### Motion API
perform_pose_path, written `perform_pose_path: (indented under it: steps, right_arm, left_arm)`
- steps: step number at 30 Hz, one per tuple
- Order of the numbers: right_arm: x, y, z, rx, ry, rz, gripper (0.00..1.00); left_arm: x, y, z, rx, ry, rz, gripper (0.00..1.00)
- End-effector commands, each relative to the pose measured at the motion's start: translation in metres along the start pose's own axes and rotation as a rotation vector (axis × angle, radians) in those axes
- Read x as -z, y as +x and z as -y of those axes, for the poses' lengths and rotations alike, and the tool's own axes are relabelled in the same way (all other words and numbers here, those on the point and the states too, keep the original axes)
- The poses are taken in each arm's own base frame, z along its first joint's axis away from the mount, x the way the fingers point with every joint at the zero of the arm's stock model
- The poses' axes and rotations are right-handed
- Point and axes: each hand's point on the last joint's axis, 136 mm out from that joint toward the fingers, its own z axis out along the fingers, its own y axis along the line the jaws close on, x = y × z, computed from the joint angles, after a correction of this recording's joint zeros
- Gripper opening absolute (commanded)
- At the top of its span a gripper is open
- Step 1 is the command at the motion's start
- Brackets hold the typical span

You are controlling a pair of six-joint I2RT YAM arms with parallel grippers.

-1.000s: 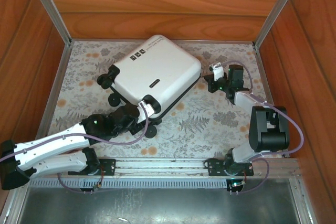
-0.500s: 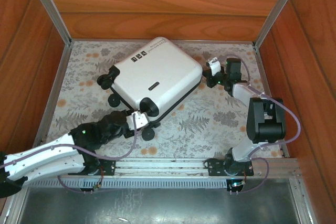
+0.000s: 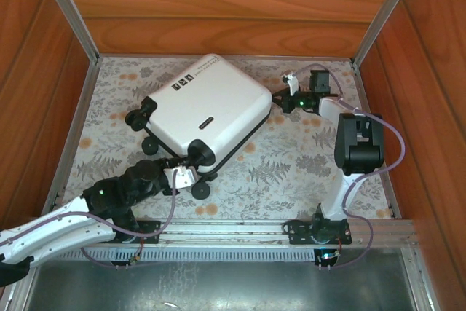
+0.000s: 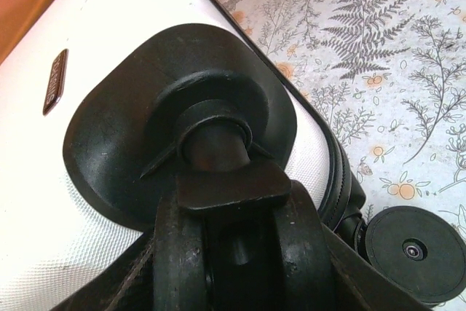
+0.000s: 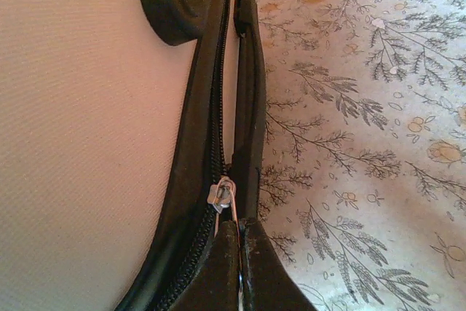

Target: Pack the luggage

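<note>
Lying closed and askew on the floral tabletop (image 3: 306, 165), the white luggage (image 3: 207, 107) sits toward the far left. The left end effector (image 3: 183, 172) clamps a wheel (image 4: 295, 249) at its near corner. The right end effector (image 5: 237, 242) is pinched shut on the zipper pull (image 5: 221, 194) along its right edge.

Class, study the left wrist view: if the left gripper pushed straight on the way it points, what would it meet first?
The left gripper would first press into the twin caster wheel held between its fingers, then the black wheel mount on the luggage corner just behind; depth is unclear.
</note>
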Motion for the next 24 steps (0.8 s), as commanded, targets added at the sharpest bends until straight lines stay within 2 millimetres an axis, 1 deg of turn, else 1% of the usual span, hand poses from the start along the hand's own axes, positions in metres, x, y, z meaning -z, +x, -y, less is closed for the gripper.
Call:
perform_pose_path:
  steps: [1, 4, 7, 8, 10, 11, 12, 13, 14, 15, 16, 17, 20, 24]
  right_arm:
    - [0.026, -0.043, 0.08, 0.059, 0.298, 0.12, 0.0]
    - [0.012, -0.042, 0.075, 0.056, 0.282, 0.101, 0.0]
    - [-0.003, -0.041, 0.069, 0.053, 0.269, 0.075, 0.01]
    - [-0.007, -0.04, 0.066, 0.05, 0.265, 0.064, 0.02]
    - [-0.014, -0.038, 0.065, 0.037, 0.278, 0.041, 0.09]
    - [-0.016, -0.038, 0.063, 0.026, 0.278, 0.031, 0.16]
    - [-0.016, -0.038, 0.064, 0.005, 0.286, 0.024, 0.27]
    - [-0.014, -0.04, 0.067, -0.034, 0.31, 0.016, 0.39]
    - [-0.011, -0.043, 0.07, -0.074, 0.335, 0.007, 0.43]
    - [-0.007, -0.044, 0.073, -0.101, 0.355, -0.007, 0.44]
    - [-0.003, -0.049, 0.076, -0.124, 0.384, -0.019, 0.44]
    - [0.003, -0.053, 0.079, -0.152, 0.41, -0.028, 0.45]
    - [0.013, -0.064, 0.081, -0.197, 0.442, -0.048, 0.44]
    - [0.016, -0.078, 0.07, -0.229, 0.39, -0.058, 0.39]
  left_arm:
    - [0.023, -0.031, 0.076, -0.146, 0.443, 0.217, 0.0]
    - [0.022, -0.031, 0.075, -0.135, 0.453, 0.224, 0.0]
    - [0.017, -0.03, 0.071, -0.126, 0.425, 0.228, 0.0]
    - [0.014, -0.03, 0.066, -0.119, 0.395, 0.225, 0.0]
    - [0.009, -0.028, 0.058, -0.106, 0.337, 0.22, 0.0]
    - [0.006, -0.027, 0.052, -0.094, 0.294, 0.215, 0.13]
    - [0.004, -0.026, 0.045, -0.076, 0.25, 0.209, 0.36]
    - [0.003, -0.025, 0.038, -0.061, 0.207, 0.21, 0.56]
    - [0.003, -0.024, 0.034, -0.059, 0.181, 0.209, 0.62]
    - [0.004, -0.025, 0.028, -0.047, 0.151, 0.205, 0.68]
    - [0.005, -0.026, 0.018, -0.013, 0.106, 0.195, 0.96]
    - [0.006, -0.027, 0.008, 0.023, 0.061, 0.185, 1.0]
    - [0.013, -0.033, -0.026, 0.174, -0.069, 0.153, 1.0]
    - [0.025, -0.045, -0.076, 0.436, -0.251, 0.102, 1.0]
